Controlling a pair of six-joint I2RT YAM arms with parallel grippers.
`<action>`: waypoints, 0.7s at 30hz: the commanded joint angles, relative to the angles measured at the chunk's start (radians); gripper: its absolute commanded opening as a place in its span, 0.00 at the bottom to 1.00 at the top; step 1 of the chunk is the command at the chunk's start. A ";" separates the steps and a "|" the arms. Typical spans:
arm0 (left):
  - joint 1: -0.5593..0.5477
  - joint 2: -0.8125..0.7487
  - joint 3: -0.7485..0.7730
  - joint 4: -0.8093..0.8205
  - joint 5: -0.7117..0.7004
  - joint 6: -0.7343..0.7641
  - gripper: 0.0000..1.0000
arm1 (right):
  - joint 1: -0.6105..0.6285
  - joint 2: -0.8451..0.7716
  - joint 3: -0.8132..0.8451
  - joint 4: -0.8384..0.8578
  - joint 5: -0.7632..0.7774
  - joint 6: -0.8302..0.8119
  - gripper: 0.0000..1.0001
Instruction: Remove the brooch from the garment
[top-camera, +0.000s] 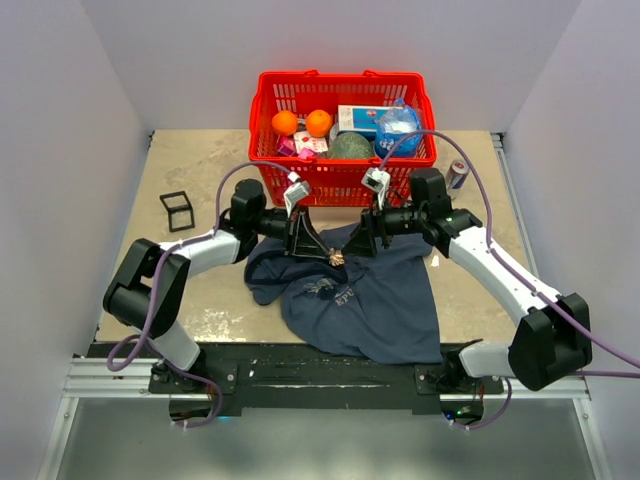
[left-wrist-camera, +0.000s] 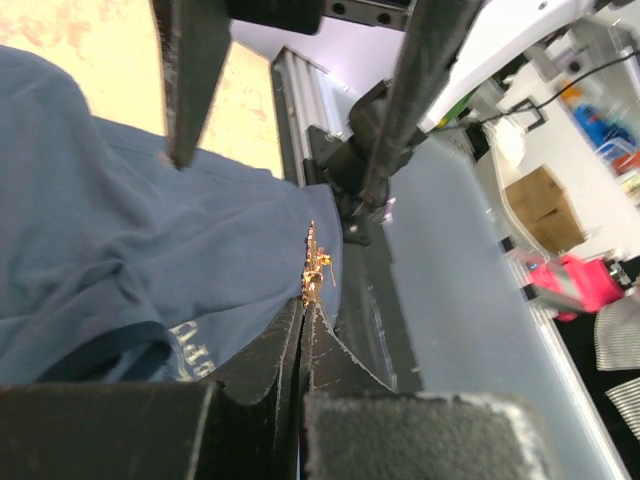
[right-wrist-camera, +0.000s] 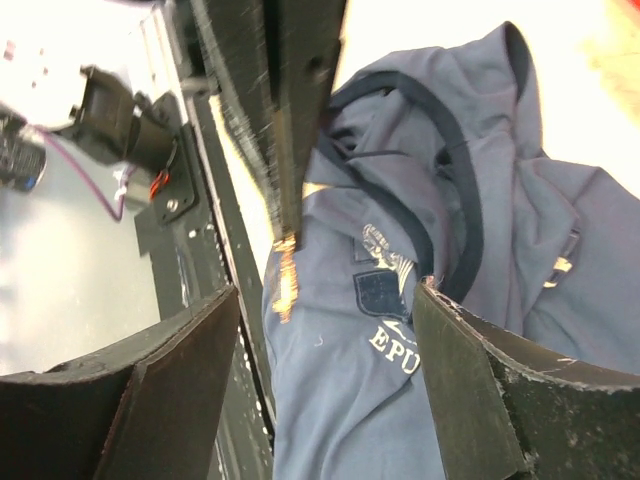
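Top external: garment (top-camera: 370, 300) lies mid-counter by the near edge, brooch (top-camera: 337, 258) held above its far fold.

Left wrist: left gripper (left-wrist-camera: 305, 310) is pinched shut with the brooch (left-wrist-camera: 316, 268) at its tips, gripped for passing to the right gripper, I'd say.

Right wrist: right gripper (right-wrist-camera: 328, 290) gapes wide and empty, brooch just ahead between its fingers, probably there to take it.

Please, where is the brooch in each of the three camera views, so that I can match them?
Top external: the brooch is near the centre, held above the blue shirt.
Left wrist: brooch at lower centre, at the tip of the left tool.
Right wrist: brooch left of centre, a gold blur under the left tool's tip.
Shared landmark: the shirt's printed crest, near the brooch in every view.
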 joint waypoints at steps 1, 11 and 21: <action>0.005 -0.038 0.083 -0.299 0.008 0.275 0.00 | -0.001 -0.019 0.038 -0.031 -0.079 -0.099 0.72; 0.001 -0.038 0.063 -0.160 0.023 0.172 0.00 | 0.010 -0.008 0.001 0.004 -0.111 -0.084 0.68; -0.024 -0.006 0.049 0.102 0.040 -0.049 0.00 | 0.033 0.064 0.036 -0.005 -0.166 -0.105 0.63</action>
